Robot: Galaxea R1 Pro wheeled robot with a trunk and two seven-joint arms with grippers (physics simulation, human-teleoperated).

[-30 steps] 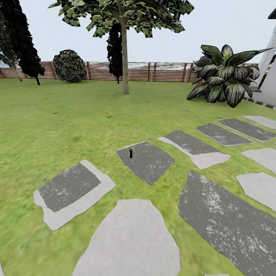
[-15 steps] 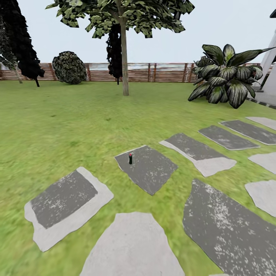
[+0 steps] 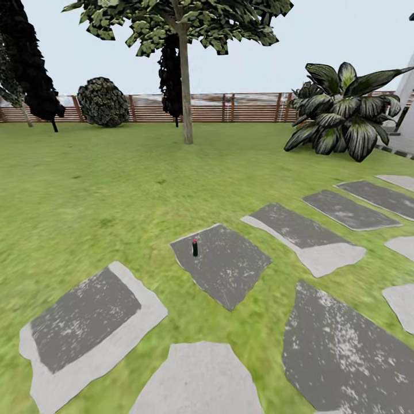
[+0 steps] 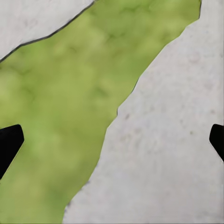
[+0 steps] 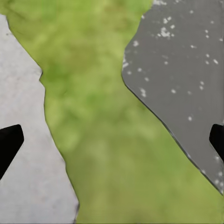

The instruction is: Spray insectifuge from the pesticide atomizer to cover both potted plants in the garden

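The pesticide atomizer, a small slim dark bottle with a reddish top, stands upright on a dark grey stepping stone in the lawn, some way ahead of me. The potted plants are in view at the back right. My left gripper is open over grass and a pale stone, its dark fingertips at the picture's edges with nothing between them. Over a strip of grass between a pale and a dark stone, my right gripper is open and holds nothing.
Grey stepping stones lie scattered over the green lawn. A tree trunk stands far ahead, a big broad-leaved plant at the back right, and a round bush before the brown slat fence.
The whole head view has shifted: stones and bottle sit lower and larger, so the camera has come closer. Nothing in the garden itself has moved.
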